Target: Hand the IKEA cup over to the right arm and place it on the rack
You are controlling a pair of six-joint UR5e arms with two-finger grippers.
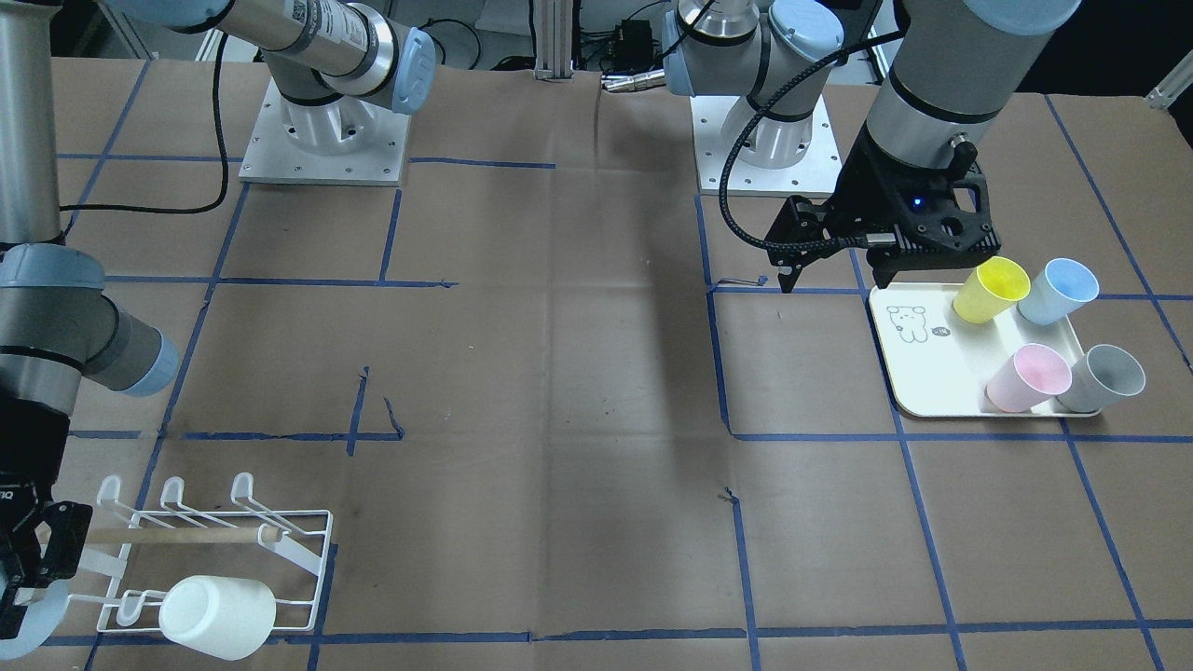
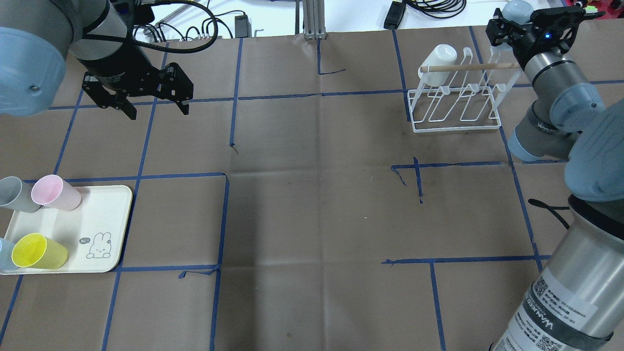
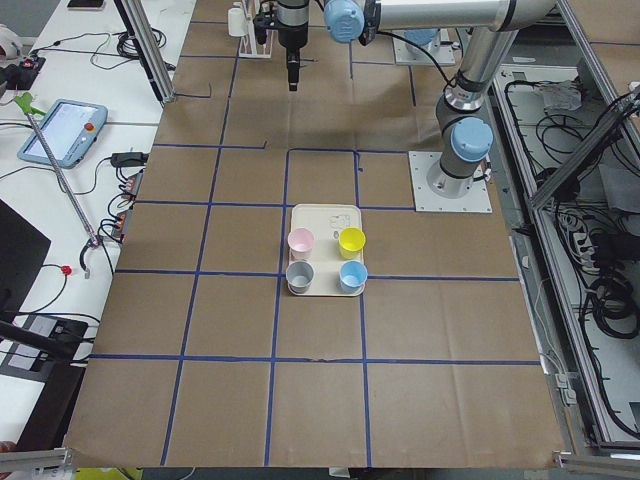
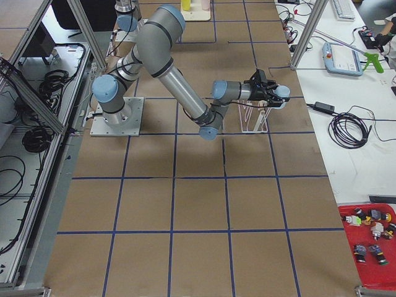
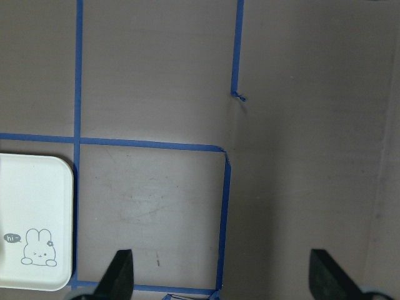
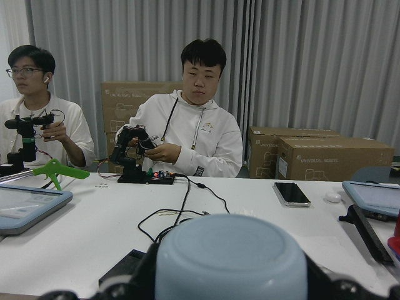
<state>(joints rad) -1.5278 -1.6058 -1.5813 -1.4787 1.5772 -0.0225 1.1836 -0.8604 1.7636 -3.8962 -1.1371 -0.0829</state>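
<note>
My right gripper is shut on a pale blue cup, held just past the far right end of the white wire rack. The cup fills the bottom of the right wrist view and shows in the front view. A white cup hangs on the rack's left end by the wooden dowel. My left gripper is open and empty above the table, beyond the tray; its fingertips stand wide apart.
A cream tray with a rabbit drawing sits at the left front. It holds a yellow cup, a pink cup, a grey cup and a blue cup. Two operators sit beyond the table's far edge.
</note>
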